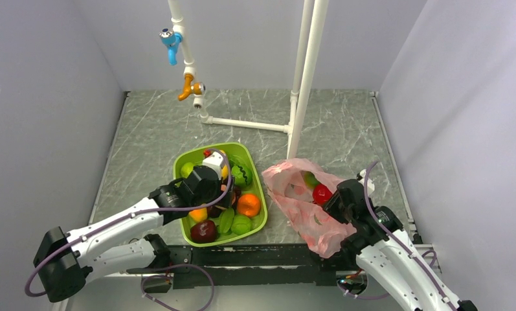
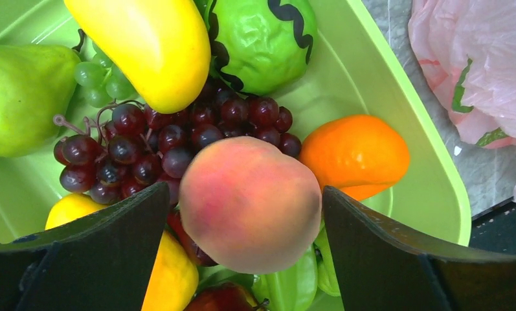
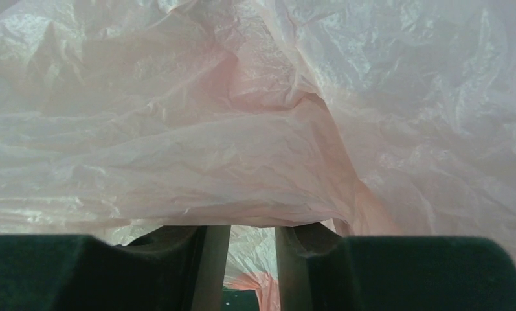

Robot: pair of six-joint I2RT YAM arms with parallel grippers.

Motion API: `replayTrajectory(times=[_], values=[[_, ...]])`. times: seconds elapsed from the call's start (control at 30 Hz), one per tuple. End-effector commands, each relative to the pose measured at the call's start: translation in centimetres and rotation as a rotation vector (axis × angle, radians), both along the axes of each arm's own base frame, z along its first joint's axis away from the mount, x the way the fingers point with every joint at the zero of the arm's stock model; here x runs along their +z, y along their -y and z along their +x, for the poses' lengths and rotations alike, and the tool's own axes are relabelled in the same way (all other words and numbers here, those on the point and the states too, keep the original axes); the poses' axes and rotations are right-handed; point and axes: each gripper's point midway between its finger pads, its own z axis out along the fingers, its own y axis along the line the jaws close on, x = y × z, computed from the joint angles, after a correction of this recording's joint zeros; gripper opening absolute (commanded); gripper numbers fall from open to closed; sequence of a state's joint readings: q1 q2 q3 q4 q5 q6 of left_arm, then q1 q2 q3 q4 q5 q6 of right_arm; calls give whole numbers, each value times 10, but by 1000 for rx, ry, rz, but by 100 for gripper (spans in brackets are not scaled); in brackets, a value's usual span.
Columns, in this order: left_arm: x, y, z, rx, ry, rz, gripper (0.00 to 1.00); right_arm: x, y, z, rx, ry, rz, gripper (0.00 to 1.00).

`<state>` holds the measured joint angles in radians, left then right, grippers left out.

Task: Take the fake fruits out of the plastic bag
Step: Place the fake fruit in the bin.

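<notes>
Left gripper: note that its two flat black fingers stand wide apart, one on each side of the peach, with a thin gap showing on the left side. Treat these jaws as open. The peach is round and smooth with a matte pink-orange skin. It rests on the fruit pile inside the glossy green tray, and is already out of the bag. Beside it you see a bunched cluster of dark purple grapes, a slick yellow mango and a dimpled orange.

Right gripper: observe that its fingers sit close together with a narrow slot between them. Thin, crinkled, translucent pink film drapes over them. You cannot tell whether the film is pinched.

Locate the plastic bag on the grey veined table, just to the right of the tray. A glossy red apple sits at its open mouth, and a green fruit shows partly beside it.
</notes>
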<state>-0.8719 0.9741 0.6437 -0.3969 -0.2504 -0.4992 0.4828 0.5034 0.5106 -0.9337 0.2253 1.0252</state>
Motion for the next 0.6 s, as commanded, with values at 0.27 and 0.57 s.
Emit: replayTrajectory(times=[0.27,0.57], values=[[114,13,-13,-137,178,-239,97,24,-3,9,1,90,34,56],[180,80,-68,-547,224,-571,91,30,32,2,-227,70,-25,57]])
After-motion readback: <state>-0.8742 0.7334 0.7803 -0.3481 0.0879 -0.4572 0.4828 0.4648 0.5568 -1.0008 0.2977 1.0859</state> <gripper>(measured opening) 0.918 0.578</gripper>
